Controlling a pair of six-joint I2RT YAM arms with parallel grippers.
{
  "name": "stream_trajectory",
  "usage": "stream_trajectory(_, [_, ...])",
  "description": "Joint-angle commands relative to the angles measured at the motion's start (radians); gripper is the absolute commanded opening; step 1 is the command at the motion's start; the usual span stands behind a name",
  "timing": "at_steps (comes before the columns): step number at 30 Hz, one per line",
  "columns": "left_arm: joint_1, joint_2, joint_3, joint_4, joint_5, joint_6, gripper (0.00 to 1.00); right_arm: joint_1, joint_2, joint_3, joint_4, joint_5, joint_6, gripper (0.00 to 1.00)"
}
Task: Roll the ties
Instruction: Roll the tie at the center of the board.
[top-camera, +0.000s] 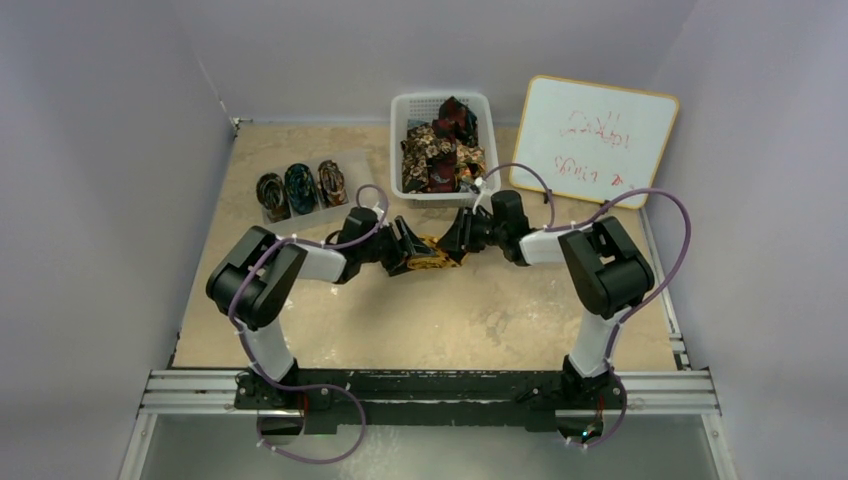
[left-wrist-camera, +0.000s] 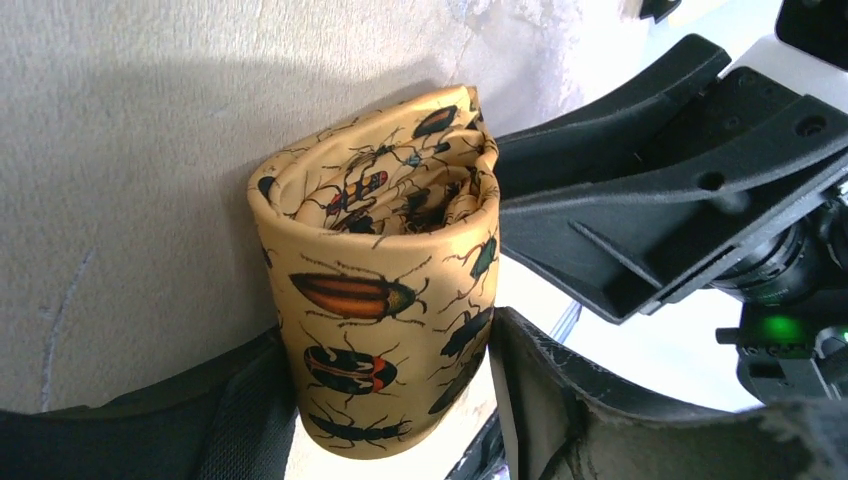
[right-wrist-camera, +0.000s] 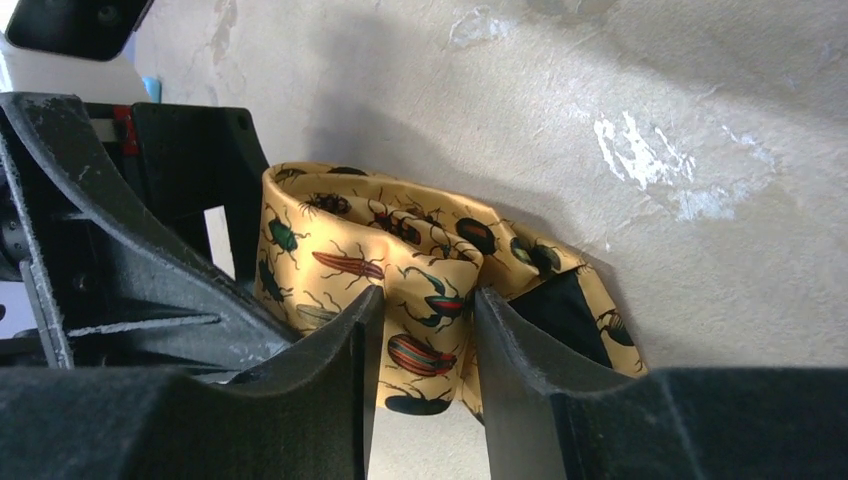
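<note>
A golden-yellow tie (top-camera: 433, 259) printed with beetles sits at the table's middle, wound into a roll, with both grippers meeting on it. In the left wrist view the roll (left-wrist-camera: 380, 290) stands between the fingers of my left gripper (left-wrist-camera: 385, 350), which touch both its sides. My right gripper (right-wrist-camera: 425, 320) pinches a fold of the tie (right-wrist-camera: 330, 250) from the other side, with a loose tail showing its dark lining to the right. From above, the left gripper (top-camera: 408, 250) and right gripper (top-camera: 462, 238) face each other. More ties (top-camera: 440, 150) are heaped in the basket.
A white basket (top-camera: 400, 112) stands at the back centre. A clear tray (top-camera: 352, 162) at the back left holds three rolled ties (top-camera: 300, 188). A whiteboard (top-camera: 598, 140) leans at the back right. Walls close in the left and right sides.
</note>
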Motion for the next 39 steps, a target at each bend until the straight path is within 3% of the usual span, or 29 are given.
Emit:
stream_trajectory(1, [-0.003,0.009,0.059,-0.067,-0.038,0.066,0.61,-0.027,-0.066,0.003,-0.107,-0.013,0.003,0.43])
stream_trajectory(8, [-0.003,0.013,0.17,-0.249,-0.043,0.193,0.6,-0.08,-0.163,0.032,-0.213,0.078,-0.065,0.54])
stream_trajectory(15, [-0.003,0.019,0.236,-0.348,-0.043,0.272,0.58,-0.091,-0.099,0.024,-0.212,0.138,-0.068,0.57])
stream_trajectory(18, [-0.003,0.021,0.261,-0.384,-0.039,0.306,0.57,-0.091,-0.063,0.02,-0.194,0.126,-0.064,0.53])
stream_trajectory(27, [-0.003,-0.001,0.3,-0.464,-0.023,0.356,0.56,-0.088,-0.067,-0.066,-0.089,0.019,-0.02,0.31])
stream_trajectory(34, [-0.008,-0.055,0.243,-0.469,0.018,0.36,0.55,-0.052,-0.152,-0.163,-0.041,-0.051,0.024,0.28])
stream_trajectory(39, [-0.011,-0.111,0.205,-0.477,0.067,0.374,0.54,-0.027,-0.222,-0.218,-0.061,-0.016,0.033,0.27])
